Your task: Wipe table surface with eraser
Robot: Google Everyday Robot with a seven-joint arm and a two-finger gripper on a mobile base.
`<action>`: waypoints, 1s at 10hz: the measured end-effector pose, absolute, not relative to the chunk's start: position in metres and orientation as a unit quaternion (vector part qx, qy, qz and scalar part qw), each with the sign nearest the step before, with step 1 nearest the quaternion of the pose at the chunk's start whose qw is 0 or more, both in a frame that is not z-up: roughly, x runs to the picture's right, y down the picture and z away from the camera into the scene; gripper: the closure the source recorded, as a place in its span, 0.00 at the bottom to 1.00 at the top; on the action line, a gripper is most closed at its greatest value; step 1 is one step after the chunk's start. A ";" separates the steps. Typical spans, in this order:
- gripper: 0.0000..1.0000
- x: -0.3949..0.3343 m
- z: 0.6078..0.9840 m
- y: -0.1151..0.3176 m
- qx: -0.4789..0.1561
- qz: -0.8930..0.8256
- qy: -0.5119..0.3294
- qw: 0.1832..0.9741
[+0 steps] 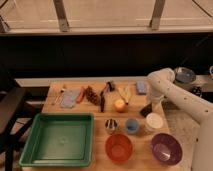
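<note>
The light wooden table surface [92, 108] carries many objects. My white arm reaches in from the right and bends down to the gripper [146, 109], low over the table's right side just above the white cup [154, 121]. A small dark shape sits at the arm's end there. I cannot tell whether it is the black eraser or the gripper itself, and no eraser shows apart from it. The blue-grey block [141, 87] lies at the back of the table, beside the arm.
A green tray [30, 150] fills the front left. An orange bowl [119, 148], purple bowl [166, 148], blue cup [131, 125] and small metal cup [111, 125] stand in front. A black-handled tool [103, 98], an orange ball [120, 105] and a grey cloth [70, 97] lie at the back.
</note>
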State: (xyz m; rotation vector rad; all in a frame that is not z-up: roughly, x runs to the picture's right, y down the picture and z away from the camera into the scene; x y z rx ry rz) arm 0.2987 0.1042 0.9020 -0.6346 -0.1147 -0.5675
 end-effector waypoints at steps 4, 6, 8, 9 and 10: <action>1.00 0.266 0.927 0.090 -0.295 -0.290 -0.079 0.907; 1.00 0.267 0.927 0.090 -0.294 -0.289 -0.079 0.907; 1.00 0.266 0.926 0.091 -0.294 -0.290 -0.080 0.907; 1.00 0.257 0.921 0.092 -0.288 -0.296 -0.089 0.906; 1.00 0.248 0.911 0.092 -0.279 -0.302 -0.097 0.906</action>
